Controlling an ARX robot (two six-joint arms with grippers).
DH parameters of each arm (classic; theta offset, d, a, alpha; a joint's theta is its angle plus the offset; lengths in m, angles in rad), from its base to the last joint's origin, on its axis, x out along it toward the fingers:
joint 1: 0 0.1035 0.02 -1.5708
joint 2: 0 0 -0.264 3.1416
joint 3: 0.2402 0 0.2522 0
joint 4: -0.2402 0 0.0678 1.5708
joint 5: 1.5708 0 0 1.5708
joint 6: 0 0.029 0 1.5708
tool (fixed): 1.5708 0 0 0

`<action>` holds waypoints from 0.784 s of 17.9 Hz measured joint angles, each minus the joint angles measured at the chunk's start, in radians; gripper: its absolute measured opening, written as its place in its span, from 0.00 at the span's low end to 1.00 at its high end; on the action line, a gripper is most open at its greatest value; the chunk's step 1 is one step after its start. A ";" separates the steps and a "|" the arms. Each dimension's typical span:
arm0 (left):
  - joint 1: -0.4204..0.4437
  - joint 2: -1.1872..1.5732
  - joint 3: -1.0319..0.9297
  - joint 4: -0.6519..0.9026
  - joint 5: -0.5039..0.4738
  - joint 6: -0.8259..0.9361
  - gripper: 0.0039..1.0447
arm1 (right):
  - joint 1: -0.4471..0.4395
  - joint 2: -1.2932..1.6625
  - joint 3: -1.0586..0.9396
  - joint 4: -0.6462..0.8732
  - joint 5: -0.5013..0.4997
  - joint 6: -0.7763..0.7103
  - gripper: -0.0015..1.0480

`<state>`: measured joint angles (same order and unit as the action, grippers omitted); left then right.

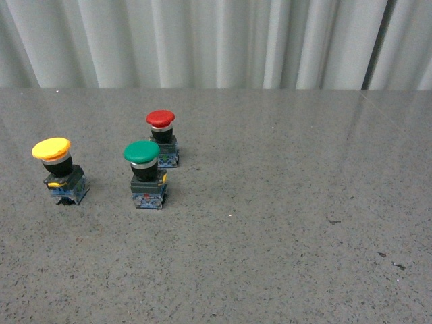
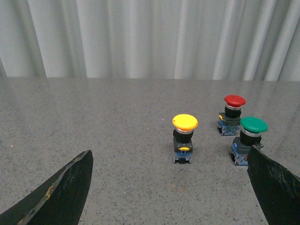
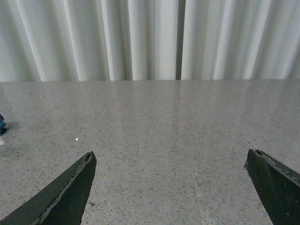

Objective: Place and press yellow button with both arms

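In the front view, the yellow button is seen standing upright on the grey tabletop at the left of the frame, apart from the green button to its right and the red button behind that, with a pale curtain across the top. The left gripper is held with its fingers spread wide, the yellow button being framed between them farther ahead and untouched. The right gripper is likewise held wide apart over bare tabletop.
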<state>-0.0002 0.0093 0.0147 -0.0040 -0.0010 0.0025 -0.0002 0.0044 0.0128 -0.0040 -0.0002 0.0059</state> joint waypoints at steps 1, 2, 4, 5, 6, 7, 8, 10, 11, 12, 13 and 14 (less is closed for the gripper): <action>0.000 0.000 0.000 0.000 0.000 0.000 0.94 | 0.000 0.000 0.000 0.000 0.000 0.000 0.94; 0.000 0.000 0.000 0.000 0.000 0.000 0.94 | 0.000 0.000 0.000 0.000 0.000 0.000 0.94; 0.000 0.000 0.000 0.000 0.000 0.000 0.94 | 0.000 0.000 0.000 0.000 0.000 0.000 0.94; 0.000 0.000 0.000 0.000 0.000 0.000 0.94 | 0.000 0.000 0.000 0.000 0.000 0.000 0.94; 0.000 0.000 0.000 0.000 0.000 0.000 0.94 | 0.000 0.000 0.000 0.000 0.000 0.000 0.94; 0.000 0.000 0.000 0.000 0.000 0.000 0.94 | 0.000 0.000 0.000 0.000 0.000 0.000 0.94; 0.000 0.000 0.000 0.000 0.000 0.000 0.94 | 0.000 0.000 0.000 0.000 0.000 0.000 0.94; 0.000 0.000 0.000 0.000 0.000 0.000 0.94 | 0.000 0.000 0.000 0.000 0.000 0.000 0.94; 0.000 0.000 0.000 0.000 0.000 0.000 0.94 | 0.000 0.000 0.000 0.000 0.000 0.000 0.94; 0.000 0.000 0.000 0.000 0.000 0.000 0.94 | 0.000 0.000 0.000 0.000 0.000 0.000 0.94; 0.000 0.000 0.000 0.000 0.000 0.000 0.94 | 0.000 0.000 0.000 0.000 0.000 0.000 0.94; 0.000 0.000 0.000 0.000 0.000 0.000 0.94 | 0.000 0.000 0.000 0.000 0.000 0.000 0.94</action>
<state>-0.0002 0.0093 0.0147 -0.0044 -0.0010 0.0025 -0.0002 0.0044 0.0128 -0.0044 -0.0002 0.0059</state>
